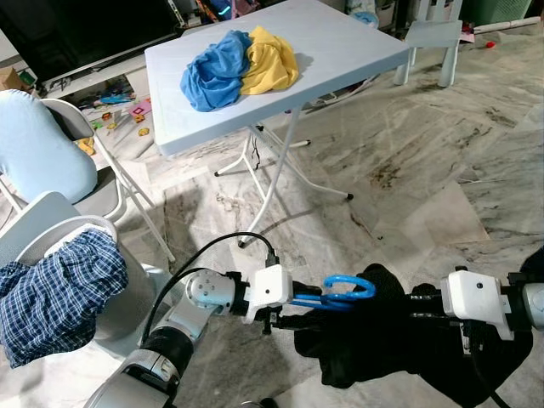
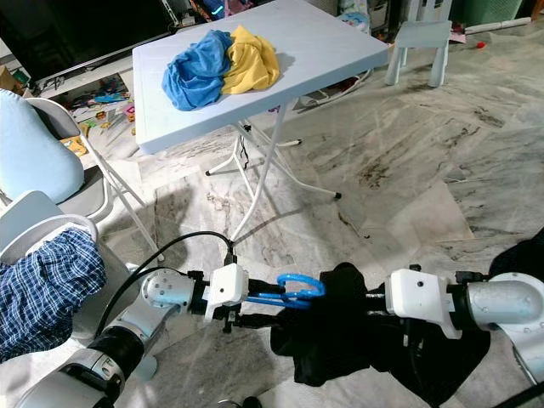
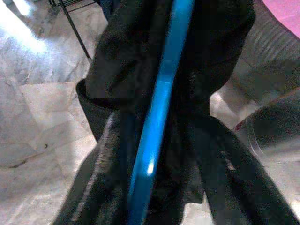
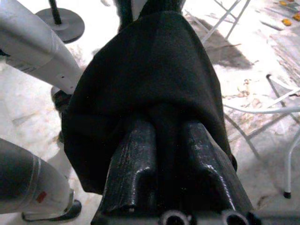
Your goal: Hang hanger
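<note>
Two silver arms meet low in the head views, above a marbled floor [image 1: 425, 170]. At far left, a blue plaid cloth [image 1: 55, 293] lies over the rim of a white basket [image 1: 38, 217], with a pale blue cushion [image 1: 38, 153] on a white chair [image 1: 102, 183] behind it. Further right stands a white folding table [image 1: 340, 51] carrying a blue garment [image 1: 212, 72] touching a yellow garment [image 1: 270, 61]. Toys [image 1: 115, 110] lie scattered on the floor beyond the chair, and a small grey stool [image 1: 429, 38] stands at the upper right.

Left gripper [image 1: 297, 310]: reaches rightward from the left arm, and its fingers are open on either side of a blue hanger [image 1: 344, 291]. The hanger's loop projects just above a black garment [image 1: 382, 340], which hangs around the hanger in mid-air between the two wrists. In the left wrist view the hanger [image 3: 157, 117] runs as a bright blue bar through the dark folds of the garment [image 3: 211, 70].

Right gripper [image 4: 171, 140]: reaches leftward from the right arm into the black garment [image 4: 150, 70]. In the right wrist view its two black fingers [image 4: 133, 164] lie close together, with the fabric gathered in the narrow gap between them and draped over their tips.
</note>
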Available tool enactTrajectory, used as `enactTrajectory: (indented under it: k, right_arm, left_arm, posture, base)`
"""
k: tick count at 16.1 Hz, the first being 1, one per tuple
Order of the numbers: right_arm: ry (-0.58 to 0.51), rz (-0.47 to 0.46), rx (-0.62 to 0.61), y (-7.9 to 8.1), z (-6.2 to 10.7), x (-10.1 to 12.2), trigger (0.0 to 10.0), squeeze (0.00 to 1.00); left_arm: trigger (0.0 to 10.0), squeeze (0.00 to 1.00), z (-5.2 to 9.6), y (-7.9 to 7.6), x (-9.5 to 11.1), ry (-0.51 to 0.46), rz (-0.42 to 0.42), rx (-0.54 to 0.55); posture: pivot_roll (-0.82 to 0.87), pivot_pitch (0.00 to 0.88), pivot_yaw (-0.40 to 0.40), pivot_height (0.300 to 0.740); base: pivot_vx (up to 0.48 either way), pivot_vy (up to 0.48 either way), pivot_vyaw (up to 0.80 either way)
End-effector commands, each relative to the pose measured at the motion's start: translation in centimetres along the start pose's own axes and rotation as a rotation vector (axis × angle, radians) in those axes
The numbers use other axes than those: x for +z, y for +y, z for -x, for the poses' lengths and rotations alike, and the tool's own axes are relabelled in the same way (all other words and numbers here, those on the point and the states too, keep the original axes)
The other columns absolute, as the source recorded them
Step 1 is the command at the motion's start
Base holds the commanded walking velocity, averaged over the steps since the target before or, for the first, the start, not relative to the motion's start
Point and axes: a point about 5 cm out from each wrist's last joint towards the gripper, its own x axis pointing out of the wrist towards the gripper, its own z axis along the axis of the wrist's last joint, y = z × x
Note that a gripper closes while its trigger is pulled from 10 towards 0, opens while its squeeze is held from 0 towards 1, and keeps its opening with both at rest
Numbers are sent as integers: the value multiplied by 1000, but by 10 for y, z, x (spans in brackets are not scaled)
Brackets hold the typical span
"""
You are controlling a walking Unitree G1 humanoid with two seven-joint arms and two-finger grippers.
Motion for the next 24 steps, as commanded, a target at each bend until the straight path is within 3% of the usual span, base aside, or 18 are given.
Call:
enactTrajectory:
  k: [1, 19, 20, 24]
  right_arm:
    - [-20, 37, 17, -2, -1, 6, 10000, 0]
    - [-57, 44, -14, -9, -4, 9, 10000, 0]
    - [-63, 25, -12, -9, -5, 9, 10000, 1000]
    - [-64, -63, -14, -14, -5, 4, 10000, 1000]
  left_arm:
    - [0, 0, 6, -3, -6, 22, 7, -11]
    - [0, 0, 13, -3, -16, 94, 30, 23]
    - [0, 0, 12, -3, -17, 89, 35, 32]
    - [0, 0, 13, -5, -20, 73, 63, 74]
  posture:
    - [-189, 94, 210, 740]
    - [-190, 88, 200, 740]
    - [-190, 88, 198, 740]
    - [-184, 89, 190, 740]
  base:
    - [0, 0, 0]
    - [0, 0, 0]
    - [0, 0, 0]
    - [0, 0, 0]
